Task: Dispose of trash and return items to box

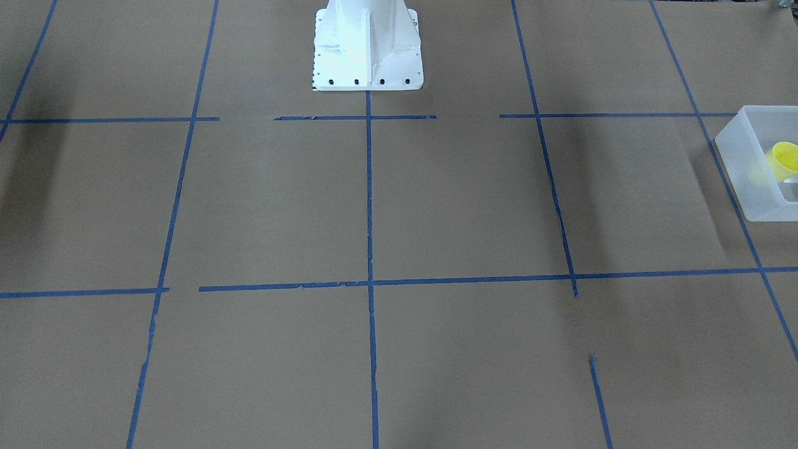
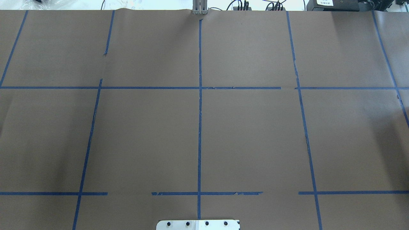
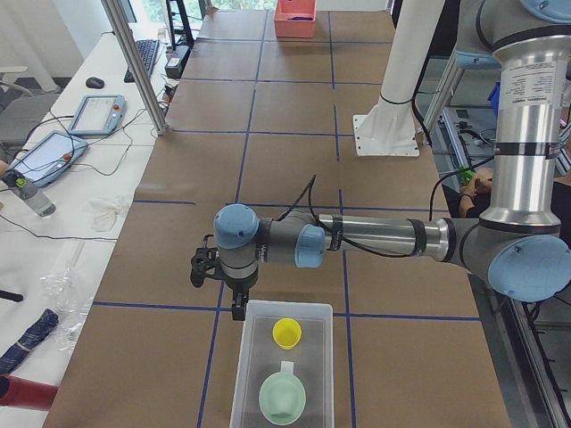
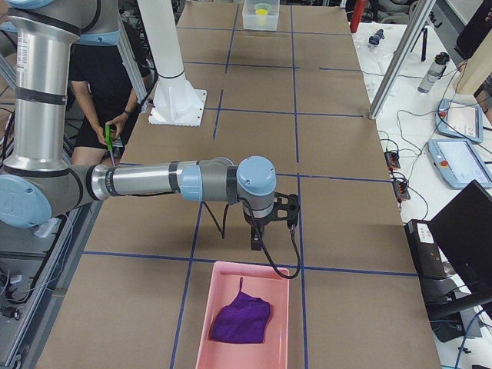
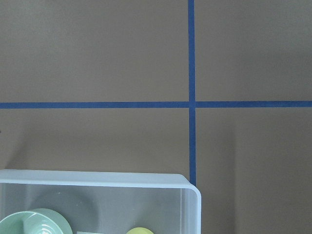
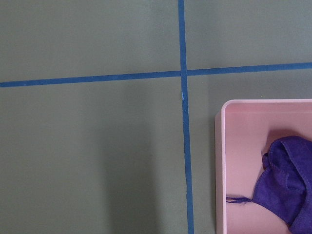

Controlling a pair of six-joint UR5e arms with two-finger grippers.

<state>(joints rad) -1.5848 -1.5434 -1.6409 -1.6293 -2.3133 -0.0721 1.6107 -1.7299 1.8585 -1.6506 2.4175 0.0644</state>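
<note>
The frosted-white box stands at the table's left end and holds the yellow cup and the mint-green bowl. The box and the cup also show at the right edge of the front view. The left wrist view shows the box's rim, the bowl and the cup's edge. My left gripper hangs just beyond the box's far wall. My right gripper hangs just beyond the pink bin. I cannot tell whether either gripper is open or shut.
A pink bin at the table's right end holds a purple cloth; both also show in the right wrist view, bin and cloth. The white robot base stands mid-table. Operators' gear lies on side desks.
</note>
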